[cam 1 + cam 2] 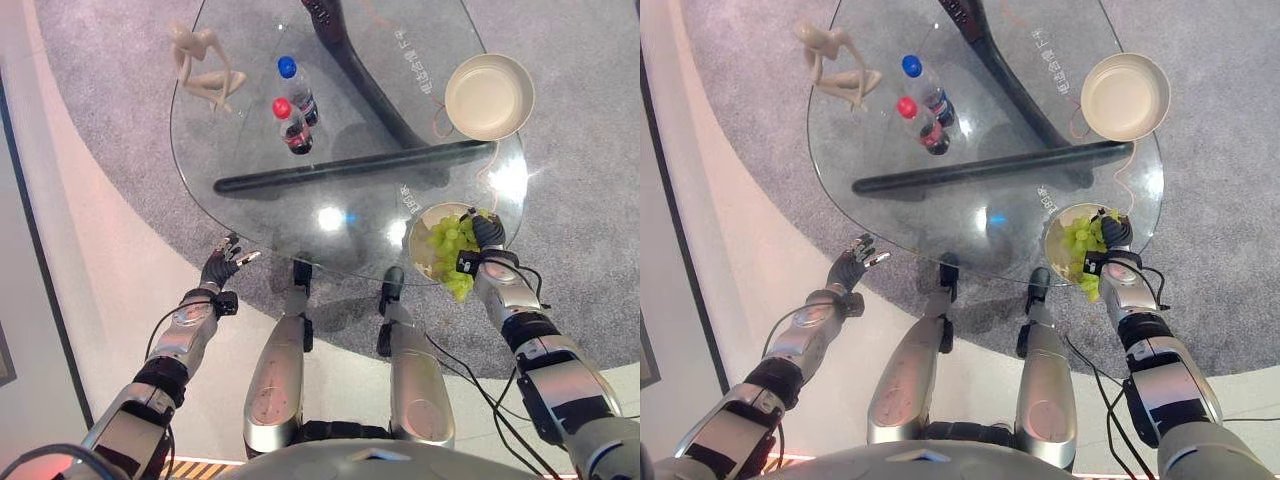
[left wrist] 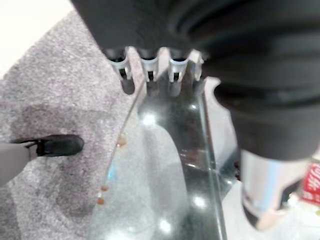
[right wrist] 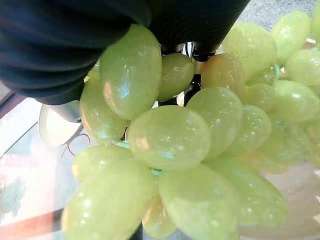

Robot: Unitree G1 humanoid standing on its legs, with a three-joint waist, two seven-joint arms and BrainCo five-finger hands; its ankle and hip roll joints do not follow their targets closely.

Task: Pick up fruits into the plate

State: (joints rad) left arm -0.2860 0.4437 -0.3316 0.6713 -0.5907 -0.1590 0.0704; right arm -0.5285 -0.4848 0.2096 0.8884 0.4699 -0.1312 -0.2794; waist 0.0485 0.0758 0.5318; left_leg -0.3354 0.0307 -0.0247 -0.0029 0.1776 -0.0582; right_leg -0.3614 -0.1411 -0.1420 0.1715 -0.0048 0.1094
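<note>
A bunch of green grapes [image 1: 447, 240] hangs over a pale plate [image 1: 418, 232] at the near right edge of the round glass table [image 1: 300, 215]. Some grapes hang over the plate's near rim. My right hand [image 1: 487, 232] grips the bunch from the right. In the right wrist view the grapes [image 3: 170, 137] press close under the dark cover, with the plate's inside [image 3: 300, 200] behind them. My left hand [image 1: 220, 266] hovers open at the table's near left edge, its straight fingers [image 2: 150, 65] holding nothing.
An empty cream bowl [image 1: 489, 96] stands at the table's far right. Two small bottles, red-capped [image 1: 293, 125] and blue-capped [image 1: 298, 90], stand mid-table beside a beige figurine [image 1: 205, 65]. Dark base bars [image 1: 350, 168] show under the glass. My own feet are on the carpet.
</note>
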